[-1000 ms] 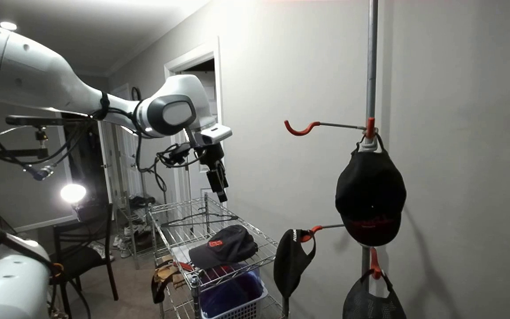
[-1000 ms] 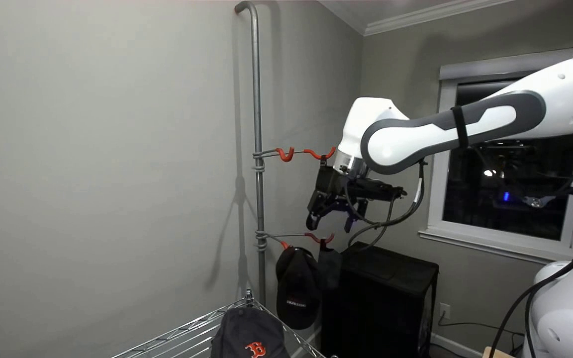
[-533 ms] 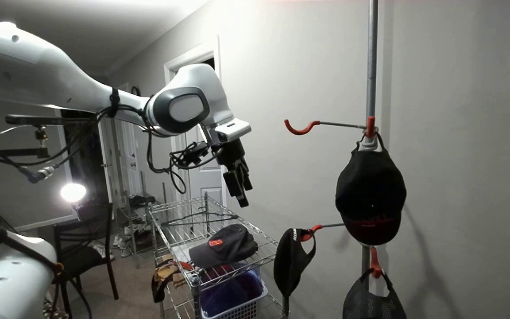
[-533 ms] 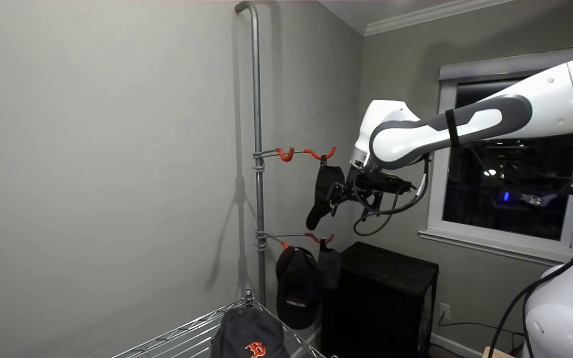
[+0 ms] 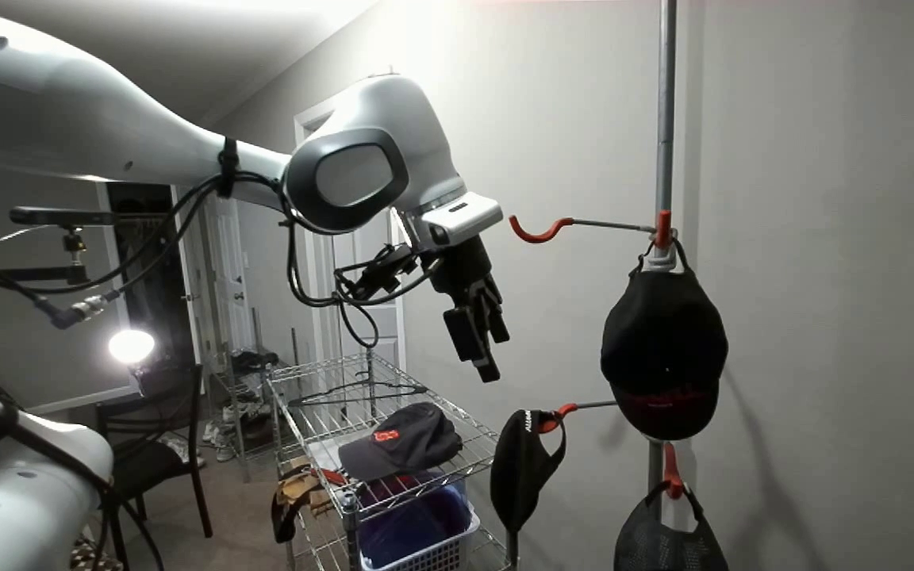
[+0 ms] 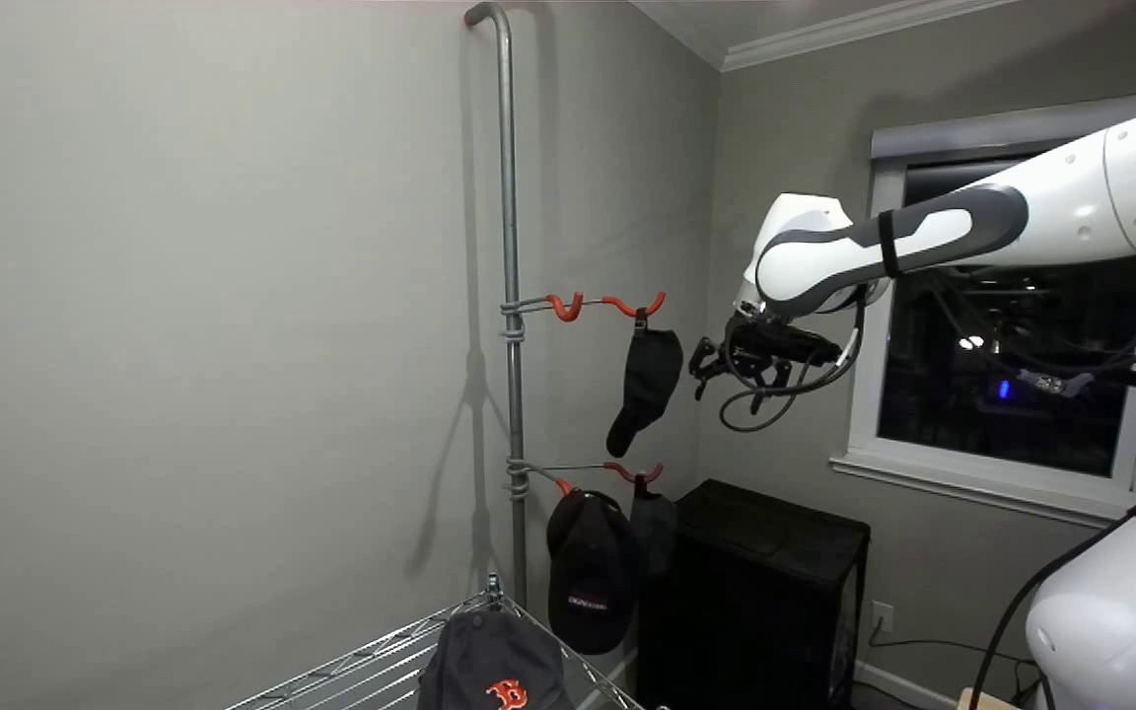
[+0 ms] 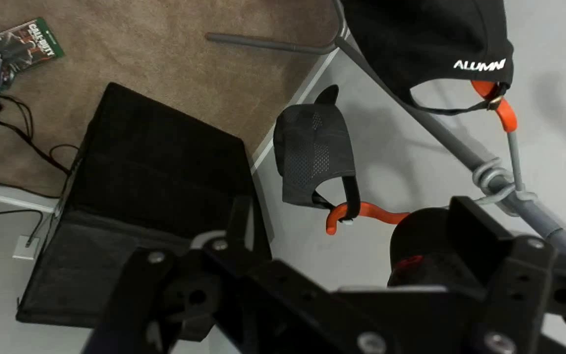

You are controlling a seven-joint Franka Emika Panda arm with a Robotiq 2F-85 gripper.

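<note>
My gripper [image 5: 495, 354] is open and empty, pointing down in the air. In the wrist view its fingers [image 7: 359, 228] stand wide apart with nothing between them. A black cap with red lettering [image 5: 663, 349] hangs on an upper red hook; in an exterior view [image 6: 652, 375] it is left of my gripper [image 6: 728, 394], apart from it. In the wrist view this cap [image 7: 420, 246] is partly hidden behind the right finger. A black "ALUMNI" cap [image 7: 430, 44] and a grey mesh cap [image 7: 312, 147] hang on lower hooks. An upper red hook [image 5: 540, 231] holds nothing.
A grey pole [image 6: 511, 217] carries the hooks along the wall. A wire shelf [image 5: 473, 432] bears a dark cap with a red "B" [image 5: 405, 444] and a hanger. A blue-and-white basket [image 5: 457, 551] is below. A black box [image 6: 755, 592] stands under the window.
My arm and gripper have moved right in both exterior views, appearing larger in one. The hanging black cap is uncovered from behind the gripper. The fingers stay open; the caps have not moved.
</note>
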